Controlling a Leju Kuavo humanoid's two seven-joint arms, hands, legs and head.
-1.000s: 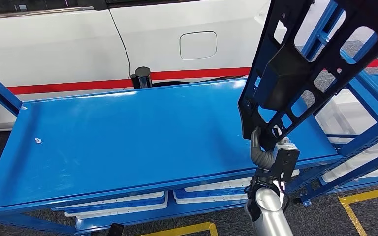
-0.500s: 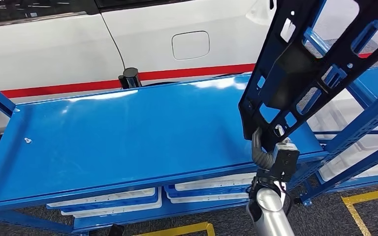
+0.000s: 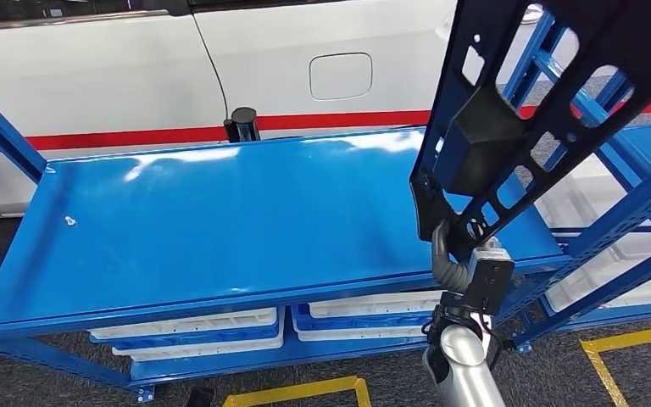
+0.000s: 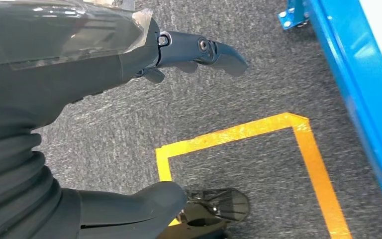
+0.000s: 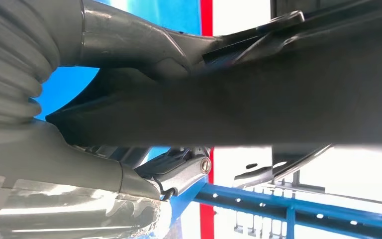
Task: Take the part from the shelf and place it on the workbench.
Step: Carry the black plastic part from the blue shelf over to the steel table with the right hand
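**A:** Holding the black plastic part [image 3: 517,119] by its lower end, the right robot hand [image 3: 451,254] has its fingers wrapped around the frame's bottom edge. The part stands tilted and upright in the air over the right end of the blue tabletop [image 3: 220,220], apart from the surface as far as I can judge.

**B:** So what does the placing step call for?

**A:** I'd bring it in over the bare middle of the tabletop, well inside the near edge, then tip it flat before letting go. It's long and gripped at one end, so the far end will swing; lower slowly and keep it off the blue rack uprights [image 3: 619,229] past the right end.

**B:** And the left robot hand [image 4: 144,55]?

**A:** Released, holding nothing. The left wrist view has its fingers spread above grey carpet [image 4: 258,99] and a yellow floor-tape corner [image 4: 238,134], beside the bench's blue foot.

**B:** Does the right wrist view add anything?

**A:** It gives the grip itself: thumb [image 5: 129,37] on one face of the dark part [image 5: 278,94], fingers under the other. The head view gives what that one can't, the whole tabletop, the white trays [image 3: 195,326] beneath it and the white car body [image 3: 305,59] behind.
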